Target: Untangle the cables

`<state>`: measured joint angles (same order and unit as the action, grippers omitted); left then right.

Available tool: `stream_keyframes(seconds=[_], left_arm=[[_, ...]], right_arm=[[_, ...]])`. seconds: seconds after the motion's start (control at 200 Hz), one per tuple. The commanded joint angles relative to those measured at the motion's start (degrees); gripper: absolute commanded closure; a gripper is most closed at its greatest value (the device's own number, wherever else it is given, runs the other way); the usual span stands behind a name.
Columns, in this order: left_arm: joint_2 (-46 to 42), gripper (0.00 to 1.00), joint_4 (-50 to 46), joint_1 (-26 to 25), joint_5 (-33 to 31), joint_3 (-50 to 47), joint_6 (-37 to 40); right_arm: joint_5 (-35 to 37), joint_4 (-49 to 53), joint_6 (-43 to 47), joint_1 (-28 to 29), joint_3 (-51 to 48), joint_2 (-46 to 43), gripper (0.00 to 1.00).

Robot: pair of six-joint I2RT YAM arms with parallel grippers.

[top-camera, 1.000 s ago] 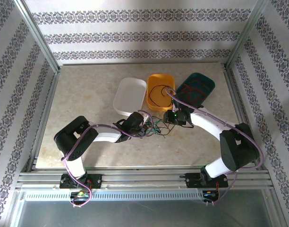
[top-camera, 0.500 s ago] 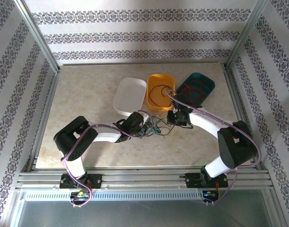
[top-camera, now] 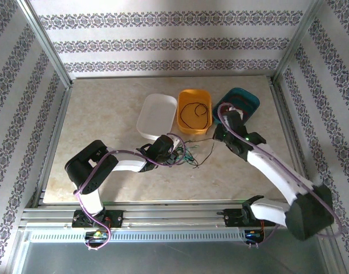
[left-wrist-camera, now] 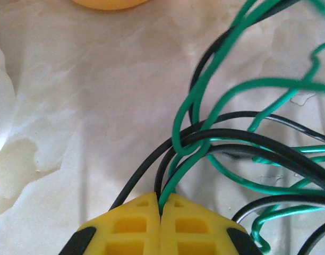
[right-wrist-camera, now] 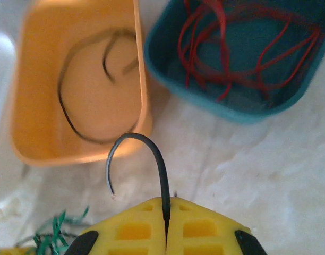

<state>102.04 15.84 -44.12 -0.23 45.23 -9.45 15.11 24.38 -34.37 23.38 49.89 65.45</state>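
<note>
The cables still knotted, a tangle of green and black cables [top-camera: 189, 155], lay near the middle of the counter [top-camera: 106, 114]. In the left wrist view, the loops crossed over and under one another just ahead of the tips. The left gripper [top-camera: 173, 153] sat at the tangle's 9 o'clock edge. Its jaws were pressed together on a green cable [left-wrist-camera: 178, 174], with a black strand running so close beside it that I could not tell whether it was pinched too.

At the tangle's 2 o'clock the right gripper [top-camera: 220, 132] had its jaws closed on a single black cable [right-wrist-camera: 162, 180]. The cable arched up from the tips and curled over to a free end at their 10 o'clock.

Three trays stood side by side at the tangle's 12 o'clock. The white tray [top-camera: 154, 114] was at 11, the orange tray [right-wrist-camera: 143, 79] held a looped black cable [right-wrist-camera: 60, 98], and the teal tray [right-wrist-camera: 215, 109] at 1 o'clock held red cables [right-wrist-camera: 223, 48].
</note>
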Motion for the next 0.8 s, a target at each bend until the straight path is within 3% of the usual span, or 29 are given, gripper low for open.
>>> stream_keyframes(seconds=[0.0,0.24,0.41,0.8], left_arm=[[-0.15,1.0,-2.61,0.44,-0.65,-0.5,0.49],[0.16,1.0,-2.61,0.44,-0.74,-0.65,0.52],[0.39,1.0,-2.59,0.43,-0.74,-0.76,0.66],[0.88,1.0,-2.12,0.44,-0.69,-1.14,0.31]], right_arm=[[10.85,-0.12,1.27,-0.26,1.74,-5.04,1.0],[19.48,-4.26,8.11,-1.0,7.18,-14.36,1.0],[21.18,-7.51,11.17,-2.21,10.73,-18.49,1.0],[1.36,-13.77,8.77,-9.49,18.13,-16.4,1.0]])
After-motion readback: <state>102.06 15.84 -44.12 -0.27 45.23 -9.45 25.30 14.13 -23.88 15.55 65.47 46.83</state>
